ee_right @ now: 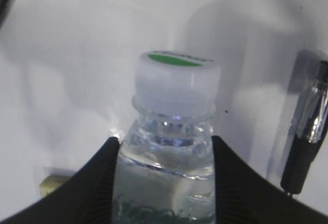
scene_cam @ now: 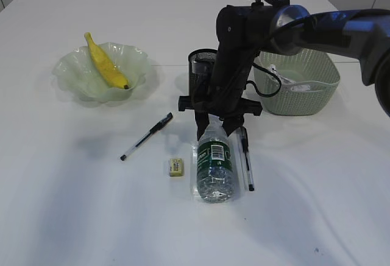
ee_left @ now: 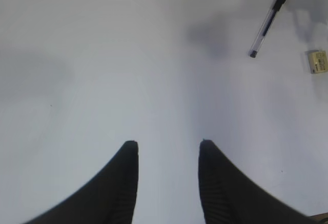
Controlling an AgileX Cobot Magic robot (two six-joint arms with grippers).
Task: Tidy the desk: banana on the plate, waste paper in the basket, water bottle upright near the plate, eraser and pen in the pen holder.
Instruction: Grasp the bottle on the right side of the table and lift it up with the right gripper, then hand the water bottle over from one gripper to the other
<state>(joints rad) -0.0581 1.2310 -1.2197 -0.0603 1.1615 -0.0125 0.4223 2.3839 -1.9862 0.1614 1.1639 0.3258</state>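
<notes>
On the left of the white surface [scene_cam: 73, 217], the banana [scene_cam: 105, 63] lies in the plate [scene_cam: 73, 74]. The left gripper [ee_left: 168, 155] hovers with fingers spread, grasping nothing. A pen [scene_cam: 146, 136] and the eraser [scene_cam: 175, 167] lie loose. The right gripper [scene_cam: 217, 123] clenches its fingers on the neck of the lying water bottle [scene_cam: 214, 167], a second pen [scene_cam: 246, 156] just beside it. Behind stand the pen holder [scene_cam: 200, 65] and the basket [scene_cam: 298, 80] with waste paper [scene_cam: 298, 86].
</notes>
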